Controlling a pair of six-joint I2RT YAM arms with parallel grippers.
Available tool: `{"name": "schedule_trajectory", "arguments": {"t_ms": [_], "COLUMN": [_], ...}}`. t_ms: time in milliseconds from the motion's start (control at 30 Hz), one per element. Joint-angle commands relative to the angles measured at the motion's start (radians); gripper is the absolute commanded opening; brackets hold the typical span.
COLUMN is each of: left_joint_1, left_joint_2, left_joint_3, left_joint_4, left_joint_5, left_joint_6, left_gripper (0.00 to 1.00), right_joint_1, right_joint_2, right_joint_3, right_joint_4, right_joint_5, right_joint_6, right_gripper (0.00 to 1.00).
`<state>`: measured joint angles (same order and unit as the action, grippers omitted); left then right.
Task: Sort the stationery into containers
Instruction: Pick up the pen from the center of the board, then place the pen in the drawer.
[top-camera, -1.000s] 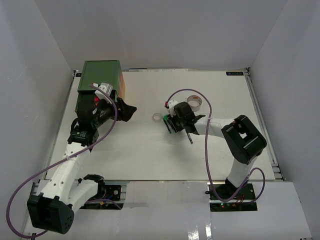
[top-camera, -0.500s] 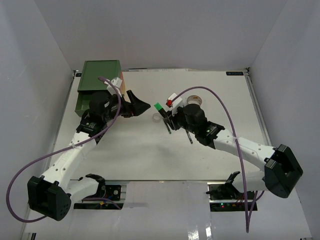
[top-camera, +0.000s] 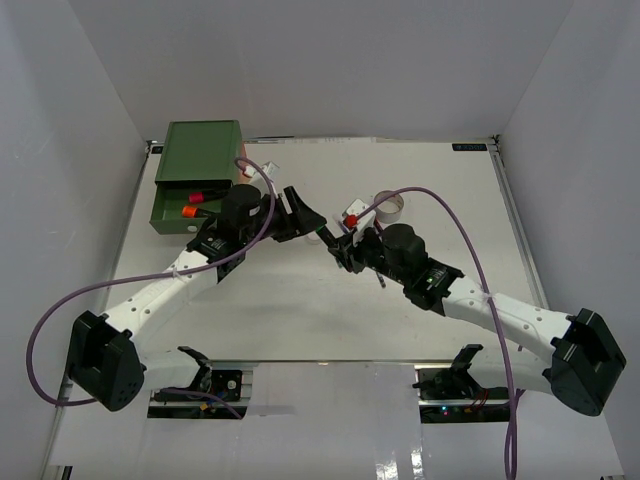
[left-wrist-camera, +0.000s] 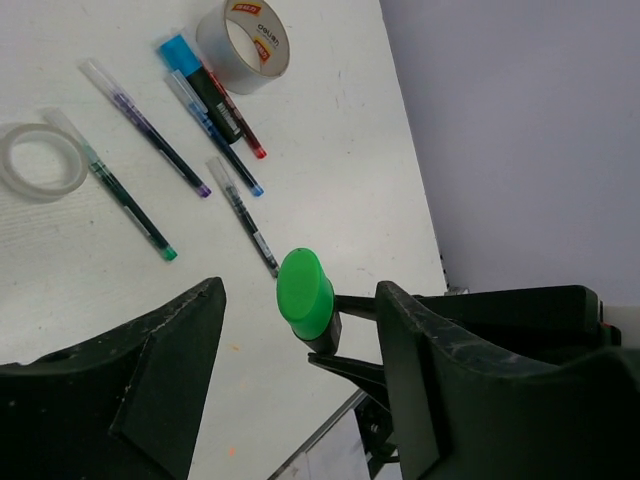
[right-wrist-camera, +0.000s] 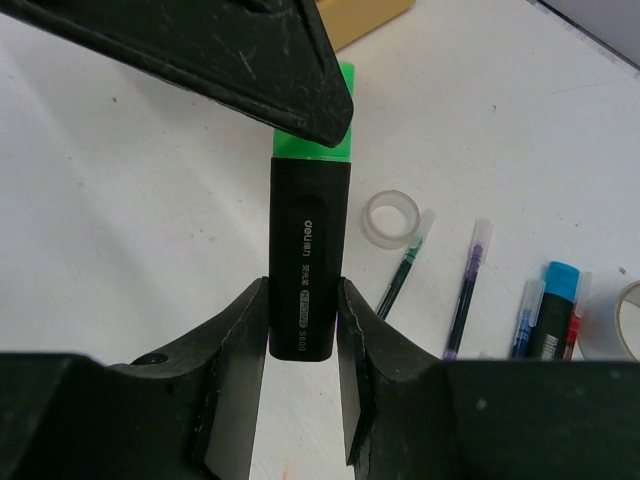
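My right gripper (right-wrist-camera: 303, 310) is shut on a black marker with a green cap (right-wrist-camera: 306, 260) and holds it above the table, near the middle (top-camera: 340, 248). My left gripper (left-wrist-camera: 300, 300) is open, and the green cap (left-wrist-camera: 304, 292) sits between its jaws with a gap on each side. The chest (top-camera: 200, 150) stands at the back left with its green top drawer (top-camera: 165, 208) pulled out. That drawer holds markers with red and orange caps. A blue-capped marker (left-wrist-camera: 195, 75), a grey tape roll (left-wrist-camera: 245, 45), a clear tape ring (left-wrist-camera: 40, 160) and several thin pens (left-wrist-camera: 145, 125) lie on the table.
White walls enclose the table on three sides. The tape roll (top-camera: 388, 207) lies behind the right arm. The pens and the tape ring (right-wrist-camera: 392, 218) lie under and just beyond the two grippers. The table's right edge (left-wrist-camera: 425, 215) runs well away from the pens.
The left gripper swung from the chest to the table's middle. The right gripper lifted the green-capped marker to meet it. The open drawer is now uncovered.
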<state>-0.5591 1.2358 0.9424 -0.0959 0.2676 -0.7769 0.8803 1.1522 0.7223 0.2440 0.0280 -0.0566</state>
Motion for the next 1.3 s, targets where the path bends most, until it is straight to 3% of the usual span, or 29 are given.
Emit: {"name": "schedule_trajectory", "arguments": {"t_ms": [0,200,333,400,433,467,533,567,667,700,767,1133,1267], "left_joint_1": [-0.024,-0.05,-0.053,-0.053,-0.053,-0.053,-0.051,-0.051,-0.015,0.004,0.089,0.609,0.657], "left_joint_2": [-0.002,0.004,0.001,-0.012,-0.018,-0.024,-0.055,-0.067,-0.116,-0.127,-0.159,-0.233,-0.225], "left_joint_3": [0.041,0.038,0.029,0.022,0.021,0.021,0.03,0.035,0.062,0.07,0.088,0.119,0.13], "left_joint_4": [0.028,0.061,0.067,0.07,0.067,0.059,0.03,0.016,-0.037,-0.063,-0.09,-0.159,-0.192], "left_joint_5": [-0.054,-0.07,-0.077,-0.091,-0.102,-0.122,-0.197,-0.233,-0.35,-0.363,-0.358,-0.191,-0.197], "left_joint_6": [-0.016,-0.015,-0.009,0.004,0.011,0.017,0.04,0.053,0.091,0.096,0.105,0.084,0.113], "left_gripper": [0.7,0.26,0.07,0.01,0.0,0.0,0.0,0.0,0.01,0.02,0.05,0.1,0.1], "right_joint_1": [0.006,0.006,0.005,0.006,0.006,0.006,0.005,0.005,0.003,0.003,0.003,0.003,0.002], "right_joint_2": [-0.026,-0.039,-0.046,-0.051,-0.054,-0.065,-0.083,-0.104,-0.147,-0.157,-0.183,-0.255,-0.259], "right_joint_3": [-0.011,-0.017,-0.021,-0.024,-0.024,-0.026,-0.027,-0.029,-0.032,-0.032,-0.035,-0.126,-0.142], "right_joint_4": [0.087,0.1,0.1,0.098,0.097,0.097,0.08,0.074,0.043,0.031,-0.001,-0.026,-0.026], "right_joint_5": [-0.017,-0.017,-0.017,-0.016,-0.011,-0.008,0.01,0.024,0.073,0.098,0.142,0.214,0.231], "right_joint_6": [0.024,0.032,0.034,0.037,0.04,0.043,0.044,0.041,0.029,0.026,0.023,0.046,0.047], "right_gripper": [0.17,0.18,0.2,0.28,0.34,0.47,0.63,0.76,0.97,1.0,0.9,0.9,0.9]}}
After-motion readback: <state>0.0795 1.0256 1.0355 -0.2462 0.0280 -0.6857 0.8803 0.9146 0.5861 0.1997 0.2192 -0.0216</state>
